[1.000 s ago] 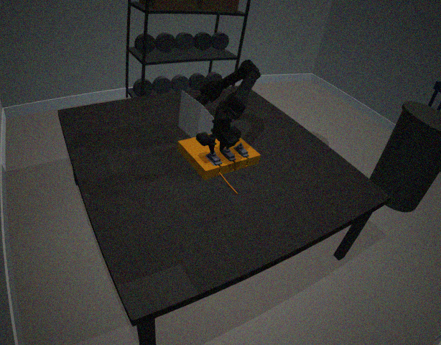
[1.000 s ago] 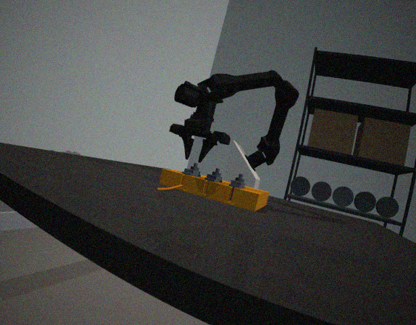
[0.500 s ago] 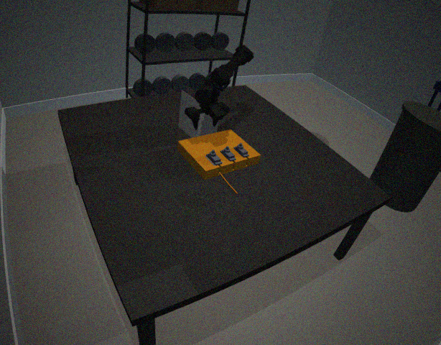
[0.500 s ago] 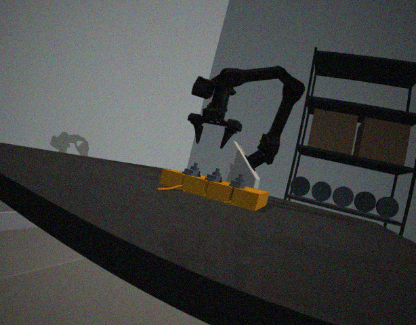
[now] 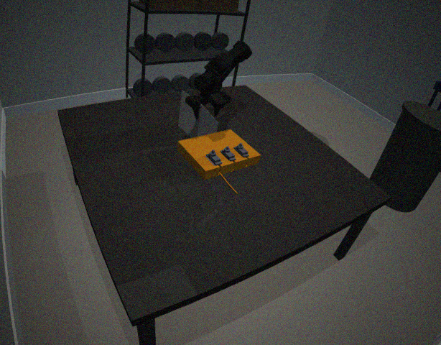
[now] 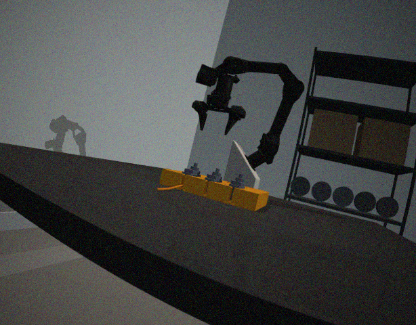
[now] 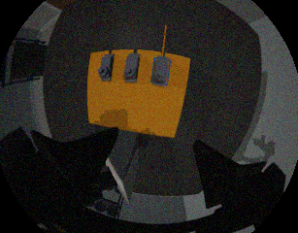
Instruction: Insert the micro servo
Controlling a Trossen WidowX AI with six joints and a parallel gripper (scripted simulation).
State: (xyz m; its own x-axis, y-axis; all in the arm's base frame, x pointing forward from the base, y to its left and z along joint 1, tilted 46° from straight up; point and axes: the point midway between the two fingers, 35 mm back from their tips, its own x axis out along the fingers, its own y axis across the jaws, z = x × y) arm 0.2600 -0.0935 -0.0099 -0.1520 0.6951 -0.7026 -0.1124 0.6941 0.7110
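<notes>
Sitting in deck (image 5: 198, 146): three servos (image 5: 228, 153).

Three micro servos (image 5: 228, 153) are sitting in a row on one orange deck (image 5: 198, 144) — one orange cable (image 5: 227, 182) trailing off it. One table (image 5: 138, 208) is carrying it all, with one shelving rack (image 5: 183, 40) and one gripper (image 6: 217, 118) showing.

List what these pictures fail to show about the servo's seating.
- Mounting ears of the cabled servo: too small and grainy in the top view to judge flatness.
- Cable at the notch: too small to judge in the top and exterior views.
- Pocket depth: hidden inside the orange deck, exterior view.
</notes>
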